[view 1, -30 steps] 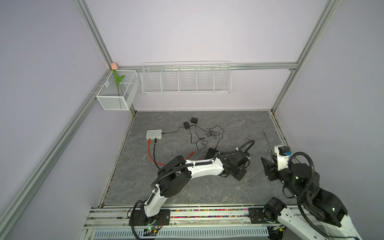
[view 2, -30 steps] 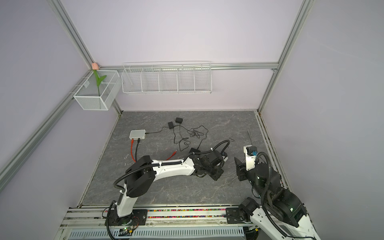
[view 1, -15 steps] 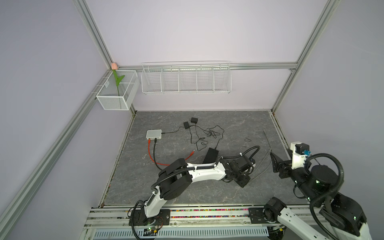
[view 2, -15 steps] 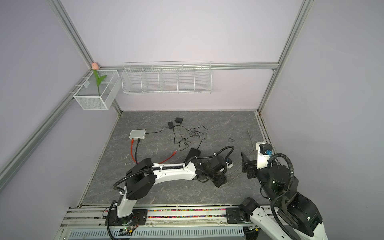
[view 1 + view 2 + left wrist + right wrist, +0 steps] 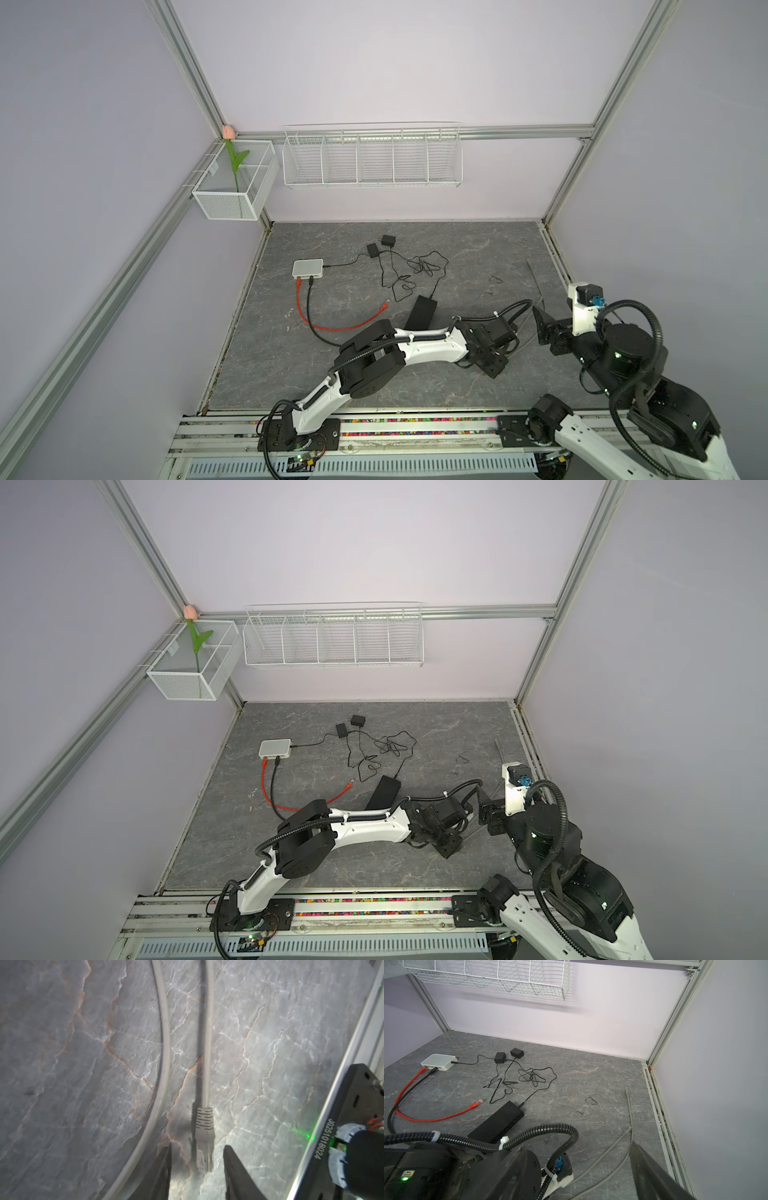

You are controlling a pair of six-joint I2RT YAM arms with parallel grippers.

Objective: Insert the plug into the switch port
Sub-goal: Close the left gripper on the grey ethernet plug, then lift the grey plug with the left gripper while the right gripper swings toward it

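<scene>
A grey cable's plug (image 5: 204,1136) lies flat on the stone floor. My left gripper (image 5: 198,1147) is open, one black finger on each side of the plug's clear tip and neither touching it. In both top views this gripper (image 5: 494,365) (image 5: 449,845) is low over the floor, near the front right. The black switch (image 5: 422,313) (image 5: 384,793) (image 5: 500,1122) lies behind the left forearm, with a row of ports along one side. My right gripper (image 5: 540,328) (image 5: 486,808) (image 5: 576,1145) is open and empty, just right of the left wrist.
A white box (image 5: 307,268) at the back left has a red and a black cable plugged in. The red cable's free end (image 5: 384,306) lies near the switch. Two black adapters (image 5: 380,245) with tangled leads sit behind. Grey cable runs (image 5: 602,1159) cross the floor by the right rail.
My left gripper has moved toward the front edge and opened. The right arm has swung back to the right and its jaws have widened.
</scene>
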